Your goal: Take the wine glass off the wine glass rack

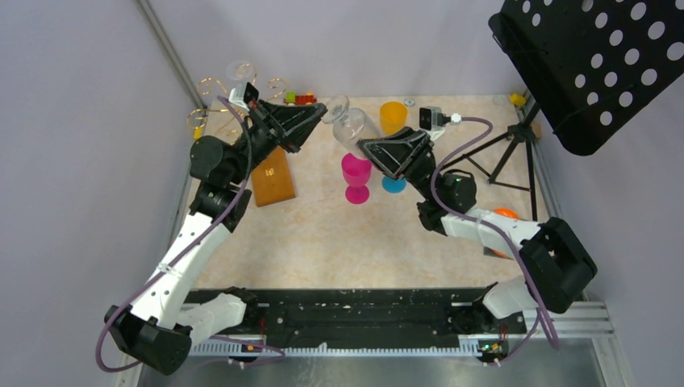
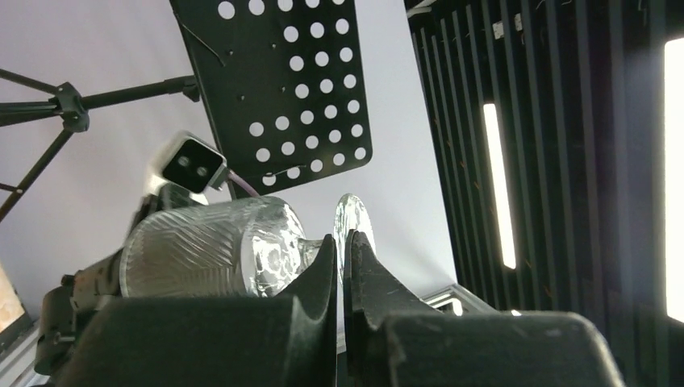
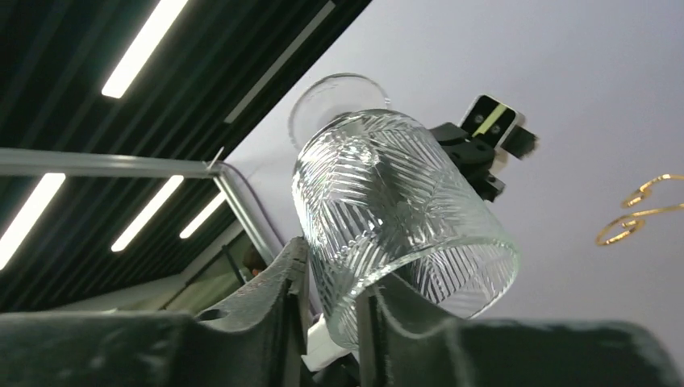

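- While the wine glass (image 1: 352, 125) lies sideways in the air above the table (image 1: 323, 242), clear of the rack (image 1: 274, 181) (gold wire, far left), my left gripper (image 2: 343, 246) pinches its foot.
- My right gripper (image 3: 335, 268) straddles the bowl's rim; I cannot tell whether it presses.

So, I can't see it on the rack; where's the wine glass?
The wine glass is airborne mid-table, top view, behind the pink goblet, foot in the left gripper, rim at the right gripper.
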Robot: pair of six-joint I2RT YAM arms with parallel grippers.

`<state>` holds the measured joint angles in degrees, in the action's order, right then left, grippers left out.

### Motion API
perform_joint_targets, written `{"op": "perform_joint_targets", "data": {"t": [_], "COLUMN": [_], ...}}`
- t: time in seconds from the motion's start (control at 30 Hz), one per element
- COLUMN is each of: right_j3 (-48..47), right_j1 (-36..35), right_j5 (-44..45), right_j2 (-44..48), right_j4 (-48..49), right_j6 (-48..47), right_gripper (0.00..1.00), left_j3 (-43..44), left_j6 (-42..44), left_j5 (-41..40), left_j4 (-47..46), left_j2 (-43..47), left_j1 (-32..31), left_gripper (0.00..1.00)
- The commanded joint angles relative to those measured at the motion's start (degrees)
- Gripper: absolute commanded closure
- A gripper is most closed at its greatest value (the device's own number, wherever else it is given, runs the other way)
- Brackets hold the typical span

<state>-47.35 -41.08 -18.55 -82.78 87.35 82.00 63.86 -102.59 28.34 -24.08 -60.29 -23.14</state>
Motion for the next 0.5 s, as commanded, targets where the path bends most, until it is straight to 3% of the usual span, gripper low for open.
{"op": "perform_joint_targets", "data": {"t": [0.0, 0.13, 0.2, 0.3, 0.47], "right_j3": [-2.6, -2.6, -2.6, -3.0, -3.3], "right_j1": [0.2, 0.2, 0.3, 0.2, 0.2], "right_j5": [-1.7, -1.7, -1.7, -1.9, -1.8], "right_j2": [4.0, 5.1, 5.4, 6.4, 9.7], "right_j4": [11.0, 10.1, 9.8, 7.8, 0.5], "right_j6": [-4.8, -5.6, -6.0, -7.1, -11.7], "right_gripper": [0.82, 0.98, 1.0, 1.0, 1.0], "left_j3": [0.7, 0.7, 0.6, 1.2, 1.8], "left_j6": [-0.8, -0.7, -0.5, 2.1, 9.9], "left_j5": [-2.7, -3.3, -3.3, -3.9, -6.7], "left_j4": [-8.5, -9.3, -8.9, -4.7, 1.7], "left_j2": [2.0, 2.1, 2.1, 3.0, 5.5], "left_j1": [-1.4, -1.5, -1.6, -1.7, -1.7], "left_gripper": [1.0, 1.0, 0.97, 0.79, 0.37]}}
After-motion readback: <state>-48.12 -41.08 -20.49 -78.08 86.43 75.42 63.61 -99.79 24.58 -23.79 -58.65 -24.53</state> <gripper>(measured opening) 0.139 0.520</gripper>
